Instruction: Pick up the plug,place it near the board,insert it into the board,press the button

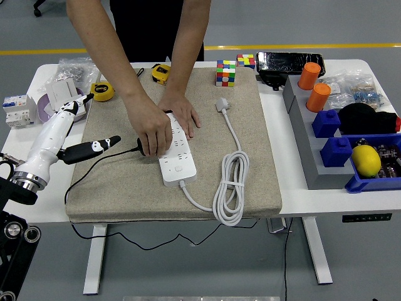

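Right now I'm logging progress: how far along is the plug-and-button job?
Nothing looks done by the robot. A person's hands hold the white power strip and the black plug at its side. The robot's left hand hovers open over the beige mat's left edge. Picking, inserting and pressing remain.

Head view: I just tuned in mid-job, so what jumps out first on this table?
A person's two hands lean in from the far side onto the white power strip in the middle of the beige mat, one covering the black plug at its left edge. The robot's left hand hovers open over the mat's left edge, pointing toward the strip. A coiled white cord lies right of the strip.
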